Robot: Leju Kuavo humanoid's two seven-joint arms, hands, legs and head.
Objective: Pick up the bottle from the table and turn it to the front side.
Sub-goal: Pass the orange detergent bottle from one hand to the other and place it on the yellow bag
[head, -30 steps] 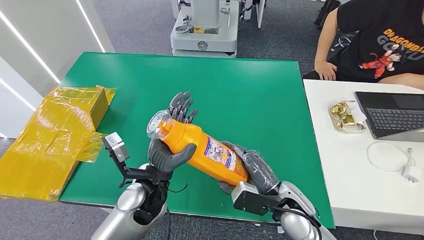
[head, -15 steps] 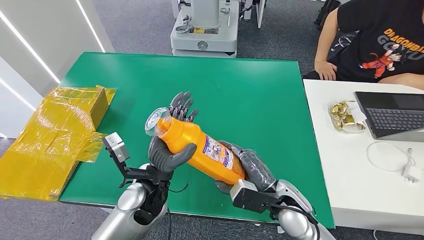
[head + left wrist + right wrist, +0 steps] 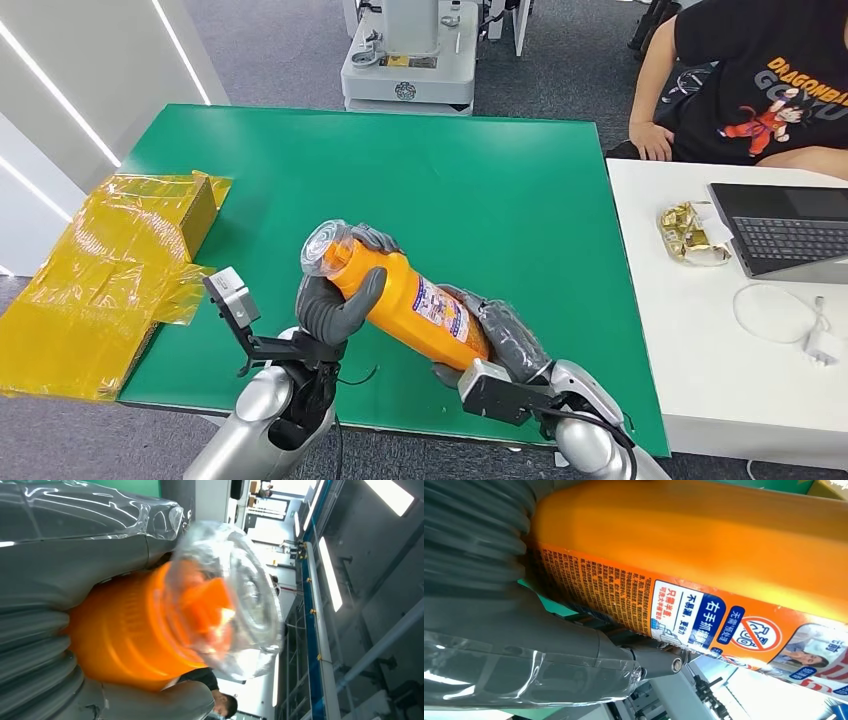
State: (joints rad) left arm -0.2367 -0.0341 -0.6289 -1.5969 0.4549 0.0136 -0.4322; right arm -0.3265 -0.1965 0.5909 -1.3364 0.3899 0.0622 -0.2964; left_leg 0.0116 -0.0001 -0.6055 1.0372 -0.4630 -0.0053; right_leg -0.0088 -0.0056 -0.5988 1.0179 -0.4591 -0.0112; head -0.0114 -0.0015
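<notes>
Both hands are wrapped around the same orange bottle [image 3: 410,300], which is held up off the green table [image 3: 480,190] over its near edge, lying on a slant with the cap end up and to the robot's left. Left hand [image 3: 335,300] grasps the neck end, thumb curled across the front of the bottle and fingers coming over from behind just under the clear plastic cap [image 3: 325,247]; from the left wrist camera that see-through cap [image 3: 235,595] sits over an orange nozzle and the grey thumb presses along the bottle's shoulder. Right hand [image 3: 500,335] grips the base end, and the blue-and-white label [image 3: 440,308] faces up between the two hands. From the right wrist camera the label [image 3: 704,615] shows printed text and a red prohibition symbol, with the grey ribbed cover and thumb tight against the bottle's side. Off the table's left edge there's a big box wrapped in yellow film [image 3: 100,270]. To the right sits a white desk [image 3: 740,350] with a laptop [image 3: 785,230], a gold foil packet [image 3: 690,232] and a white charger with its cable [image 3: 800,325]. A person in a black printed t-shirt [image 3: 770,80] sits at the far right, and a grey-white machine base [image 3: 410,60] stands beyond the table.
</notes>
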